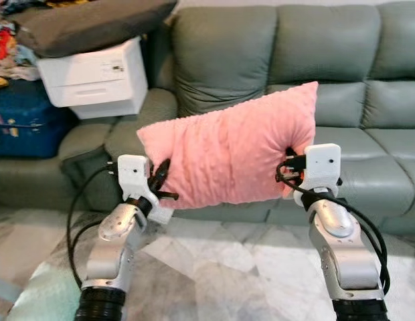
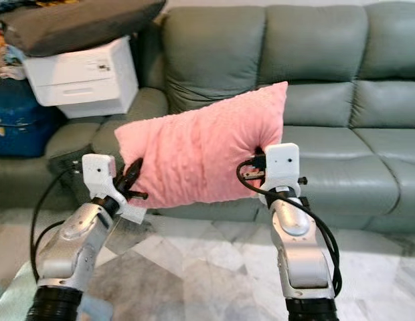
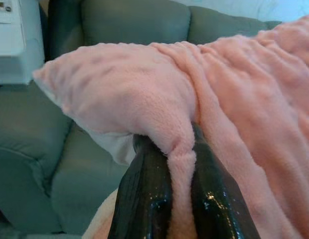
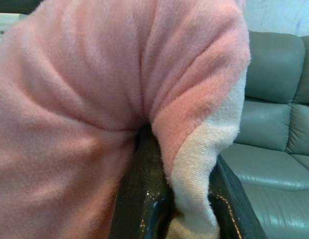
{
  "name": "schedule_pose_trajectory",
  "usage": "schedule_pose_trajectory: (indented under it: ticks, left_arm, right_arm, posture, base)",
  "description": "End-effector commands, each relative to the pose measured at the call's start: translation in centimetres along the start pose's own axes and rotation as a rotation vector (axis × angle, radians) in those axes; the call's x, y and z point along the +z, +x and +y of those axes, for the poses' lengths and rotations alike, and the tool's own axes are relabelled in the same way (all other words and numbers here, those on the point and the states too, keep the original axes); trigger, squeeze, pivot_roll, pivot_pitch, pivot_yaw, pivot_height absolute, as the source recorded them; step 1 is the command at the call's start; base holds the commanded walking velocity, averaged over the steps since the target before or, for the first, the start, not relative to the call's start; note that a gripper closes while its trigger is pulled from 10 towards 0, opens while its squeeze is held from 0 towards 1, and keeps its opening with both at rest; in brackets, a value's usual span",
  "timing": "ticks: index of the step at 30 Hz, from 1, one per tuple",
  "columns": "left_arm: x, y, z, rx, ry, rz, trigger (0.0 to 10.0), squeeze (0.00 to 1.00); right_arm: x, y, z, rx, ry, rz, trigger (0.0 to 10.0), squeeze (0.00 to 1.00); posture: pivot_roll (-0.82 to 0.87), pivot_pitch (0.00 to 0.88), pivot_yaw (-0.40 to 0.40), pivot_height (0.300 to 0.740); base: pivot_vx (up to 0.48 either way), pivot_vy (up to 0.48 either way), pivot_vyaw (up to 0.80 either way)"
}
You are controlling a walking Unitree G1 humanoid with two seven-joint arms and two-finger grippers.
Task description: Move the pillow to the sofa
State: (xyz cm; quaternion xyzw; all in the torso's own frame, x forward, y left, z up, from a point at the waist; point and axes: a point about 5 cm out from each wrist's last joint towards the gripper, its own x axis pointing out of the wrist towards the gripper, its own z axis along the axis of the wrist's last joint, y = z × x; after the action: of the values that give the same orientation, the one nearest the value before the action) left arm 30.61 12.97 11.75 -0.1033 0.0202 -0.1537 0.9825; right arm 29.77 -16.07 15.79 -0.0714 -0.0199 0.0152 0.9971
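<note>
Between the two grippers, the pink plush pillow [image 1: 231, 150] is hanging in the air before the grey-green leather sofa [image 1: 341, 67], its high corner pointing to 1 o'clock. The left gripper [image 1: 159, 182] is pinching a fold of fabric at the 8 o'clock corner, and the right gripper [image 1: 288, 167] is squeezing the 4 o'clock edge. I am judging the pillow light, soft and easily crumpling, so corner folds are giving the surest hold.
</note>
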Motion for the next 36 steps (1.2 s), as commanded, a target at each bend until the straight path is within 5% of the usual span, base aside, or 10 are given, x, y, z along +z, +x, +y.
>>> schedule_pose_trajectory:
  ticks: [1, 36]
  left_arm:
    - [0.90, 0.45, -0.52, -0.038, -0.001, -0.031, 10.0, 0.00]
    - [1.04, 0.31, -0.17, -0.059, -0.029, -0.061, 10.0, 0.00]
  right_arm:
    - [0.77, 0.02, -0.39, -0.014, -0.005, -0.035, 10.0, 0.00]
    - [0.71, -0.28, -0.25, 0.017, 0.002, -0.039, 10.0, 0.00]
  posture:
    - [-0.12, 0.000, 0.047, 0.740]
    - [-0.13, 0.000, 0.047, 0.740]
  base:
    - [0.000, 0.000, 0.00]
    - [0.402, 0.000, 0.00]
